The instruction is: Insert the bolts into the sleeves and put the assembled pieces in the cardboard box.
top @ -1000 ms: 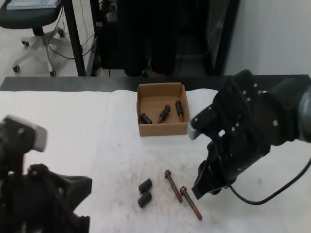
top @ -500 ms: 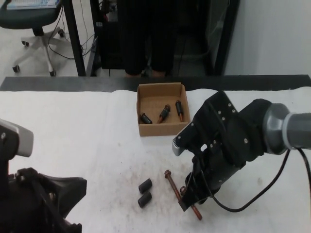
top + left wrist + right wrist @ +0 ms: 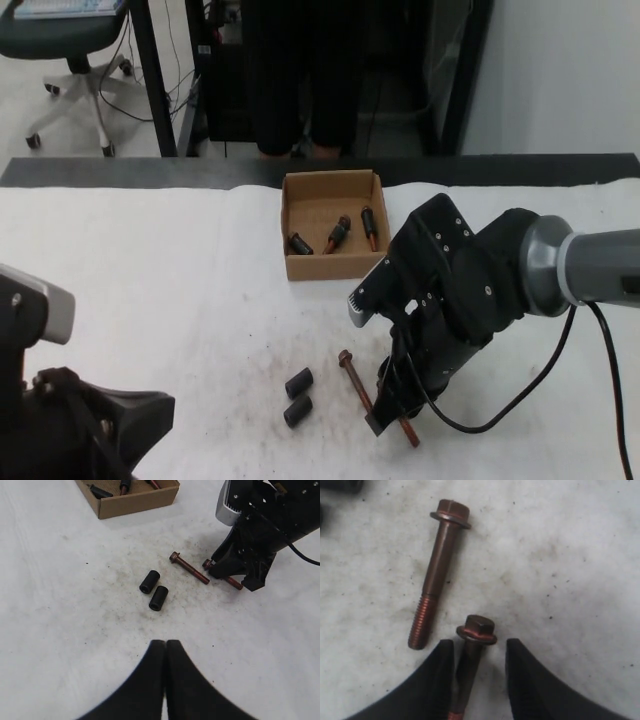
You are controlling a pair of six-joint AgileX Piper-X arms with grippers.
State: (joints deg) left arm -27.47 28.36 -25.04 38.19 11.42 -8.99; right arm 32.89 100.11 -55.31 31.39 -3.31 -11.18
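Two copper bolts lie on the white cloth. My right gripper (image 3: pixel 478 646) is open and low over the nearer bolt (image 3: pixel 470 662), its fingers on either side of the shank just below the head. The other bolt (image 3: pixel 439 567) lies free beside it. From above, the right arm (image 3: pixel 450 300) covers most of the straddled bolt (image 3: pixel 406 431); the free bolt (image 3: pixel 355 378) lies to its left. Two black sleeves (image 3: pixel 149 581) (image 3: pixel 158 598) lie side by side left of the bolts. My left gripper (image 3: pixel 166 644) is shut and empty, hovering near the bench's front edge.
The cardboard box (image 3: pixel 300 268) stands behind the parts and holds three assembled pieces (image 3: pixel 338 233). The left arm (image 3: pixel 70 420) sits at the front left corner. An office chair (image 3: pixel 70 60) and a person's legs (image 3: pixel 290 80) are beyond the bench.
The right arm swung left and down until its open fingers came over the nearer bolt. The left arm sank slightly toward the front left corner.
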